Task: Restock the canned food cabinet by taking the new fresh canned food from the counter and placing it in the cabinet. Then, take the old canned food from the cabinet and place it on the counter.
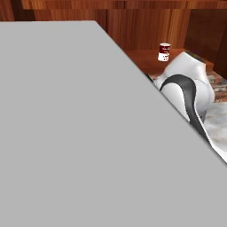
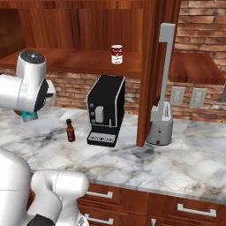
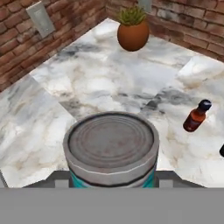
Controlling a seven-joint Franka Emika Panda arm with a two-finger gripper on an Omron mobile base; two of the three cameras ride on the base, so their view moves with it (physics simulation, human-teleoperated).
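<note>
I am holding the old canned food [image 3: 111,151], the teal tin with the grey top. My gripper [image 3: 111,186] is squeezed onto its sides, and the tin sits right in front of my hand camera. In the right base view, a bit of teal [image 2: 29,116] peeks out under my hand, over the left end of the counter [image 2: 176,163]. I cannot tell if the tin is touching the stone yet or is a little above it.

The new fresh canned food [image 2: 116,54], the red and white tin, already stands on the shelf of the cabinet [image 2: 79,59]. So I think the first half of the job is done, and what is left is to put the teal tin down.

What could go wrong? If I let go too high, the tin could drop, tip over and roll away, because it is round. If I push down too hard, it could slip out sideways. A small brown bottle [image 3: 196,116] stands near, and I could knock it over if I swing that way.

The counter is pale stone with grey swirls, and it looks flat and hard. A plant in a round brown pot [image 3: 133,31] sits in the corner by the brick wall [image 3: 52,39]. A black coffee machine [image 2: 105,110] stands under the shelf, with a grey stand [image 2: 161,119] further right.
</note>
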